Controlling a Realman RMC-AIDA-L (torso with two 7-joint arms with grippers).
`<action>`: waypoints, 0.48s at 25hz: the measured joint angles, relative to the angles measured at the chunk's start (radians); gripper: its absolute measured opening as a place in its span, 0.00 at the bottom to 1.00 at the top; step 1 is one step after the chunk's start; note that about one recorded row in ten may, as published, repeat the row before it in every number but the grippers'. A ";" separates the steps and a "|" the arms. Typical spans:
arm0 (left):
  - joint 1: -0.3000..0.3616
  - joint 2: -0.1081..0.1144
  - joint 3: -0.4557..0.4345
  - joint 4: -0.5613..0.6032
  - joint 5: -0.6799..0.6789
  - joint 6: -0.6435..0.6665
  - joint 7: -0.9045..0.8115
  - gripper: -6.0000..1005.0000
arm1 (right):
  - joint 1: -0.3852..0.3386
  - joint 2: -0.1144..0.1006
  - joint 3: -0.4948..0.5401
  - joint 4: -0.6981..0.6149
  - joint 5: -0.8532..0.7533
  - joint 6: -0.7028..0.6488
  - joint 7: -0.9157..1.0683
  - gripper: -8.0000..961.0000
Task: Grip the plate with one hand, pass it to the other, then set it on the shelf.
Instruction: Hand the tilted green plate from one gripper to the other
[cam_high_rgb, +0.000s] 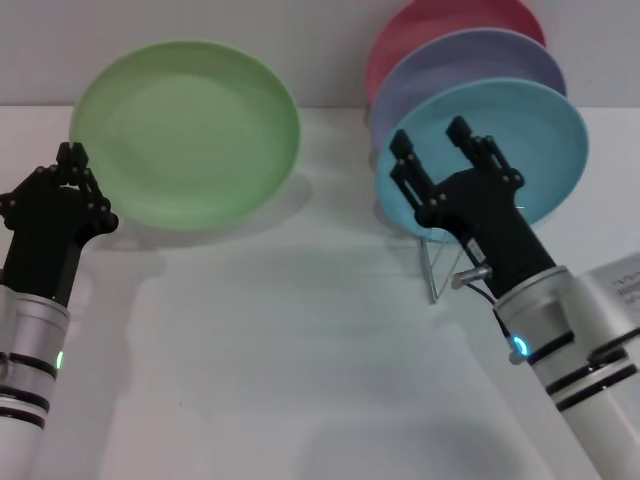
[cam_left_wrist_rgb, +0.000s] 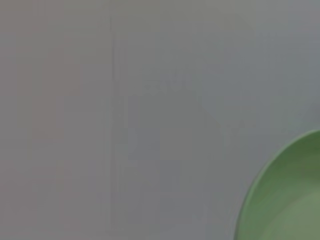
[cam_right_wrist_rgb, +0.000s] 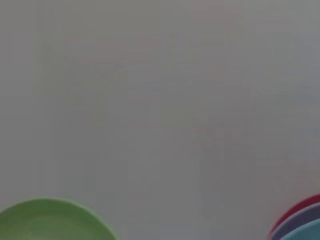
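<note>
Fingers of right gripper apart, head view only.

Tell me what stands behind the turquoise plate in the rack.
Behind the turquoise plate stand a lavender plate and a pink plate; only their upper rims show. Anything further back is hidden.
</note>
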 joint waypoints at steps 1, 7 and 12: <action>0.000 0.000 0.000 0.000 0.000 0.000 0.000 0.03 | 0.000 0.000 0.000 0.000 0.000 0.000 0.000 0.72; 0.046 0.000 0.063 0.094 -0.074 0.018 0.158 0.03 | 0.010 0.006 0.007 0.024 -0.069 0.065 -0.013 0.72; 0.087 0.000 0.093 0.152 -0.086 0.055 0.231 0.03 | 0.010 0.007 0.006 0.036 -0.096 0.098 -0.014 0.72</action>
